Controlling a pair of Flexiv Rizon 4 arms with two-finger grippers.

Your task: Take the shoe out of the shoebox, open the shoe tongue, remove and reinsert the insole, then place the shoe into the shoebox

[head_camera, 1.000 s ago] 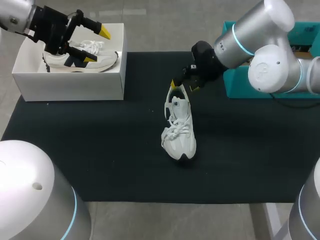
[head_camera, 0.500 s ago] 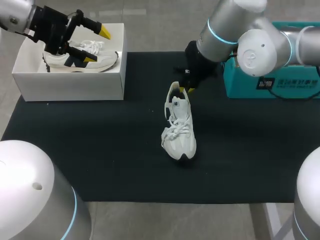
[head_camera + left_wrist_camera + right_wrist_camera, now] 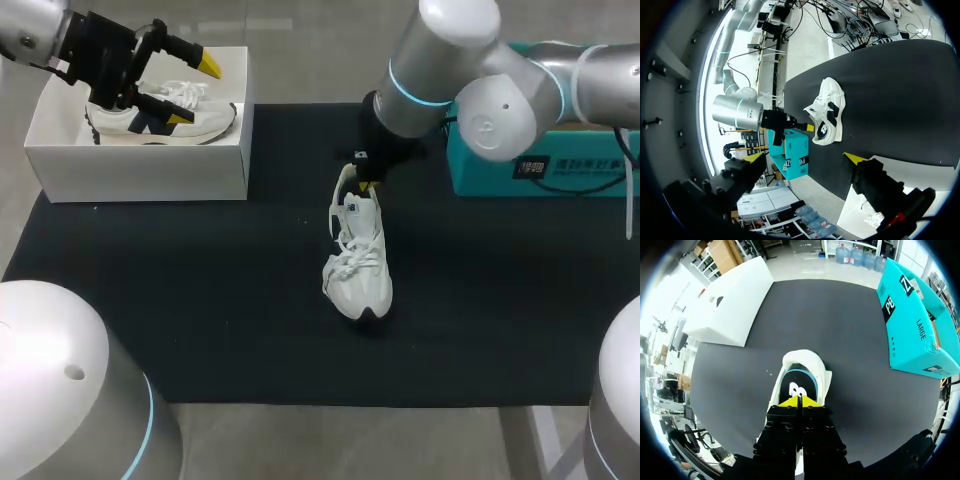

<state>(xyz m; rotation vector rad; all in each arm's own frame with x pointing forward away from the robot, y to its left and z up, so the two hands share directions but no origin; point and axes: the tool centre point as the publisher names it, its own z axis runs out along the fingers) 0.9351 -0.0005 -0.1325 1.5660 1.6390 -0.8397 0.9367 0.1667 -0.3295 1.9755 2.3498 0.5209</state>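
step: pull insole | right end effector tips closed at shoe mouth, grip unclear | left end effector wide open, empty | advice: pinch insole edge, peel slowly

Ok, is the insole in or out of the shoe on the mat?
In. The right wrist view shows the dark insole lying inside the white shoe, just ahead of the right gripper.

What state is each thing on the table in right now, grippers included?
Shoebox: open, no lid on.
Boxed shoe: on its side inside the shoebox.
Loose shoe: upright, laced, insole in.
Teal box: open.
Left gripper: open, above the shoebox.
Right gripper: shut, at the loose shoe's opening.
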